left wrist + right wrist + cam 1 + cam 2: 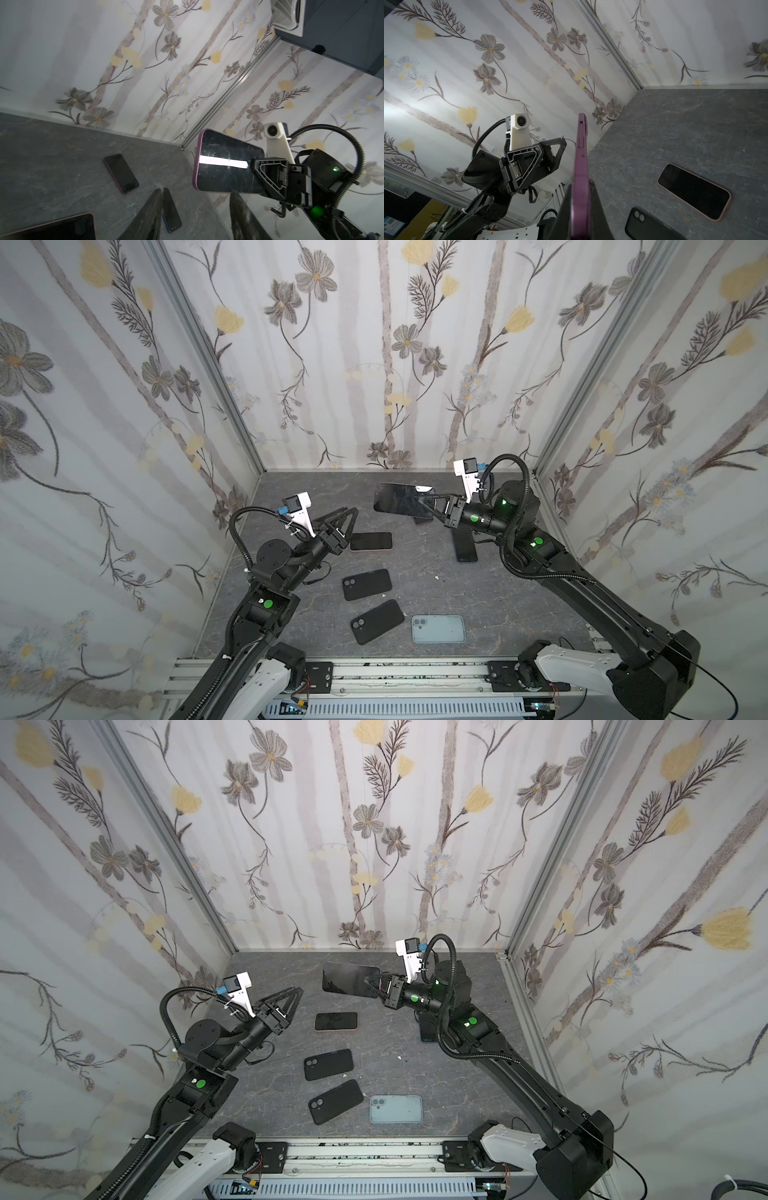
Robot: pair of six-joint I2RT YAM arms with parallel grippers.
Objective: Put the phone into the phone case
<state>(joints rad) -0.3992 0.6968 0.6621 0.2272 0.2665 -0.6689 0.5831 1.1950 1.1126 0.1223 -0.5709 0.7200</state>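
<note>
The right hand [420, 501] is clamped on one short end of a dark-screened phone with a purple rim [395, 498] and holds it in the air over the back of the grey marbled counter [457, 597]. Whether that rim is a case or the phone's own edge is hard to tell. The left hand [350, 512] stands apart from it, jaws parted and empty. A black phone case [367, 584], a second black case [377, 621] and a pale blue case [438, 629] lie flat nearer the front.
</note>
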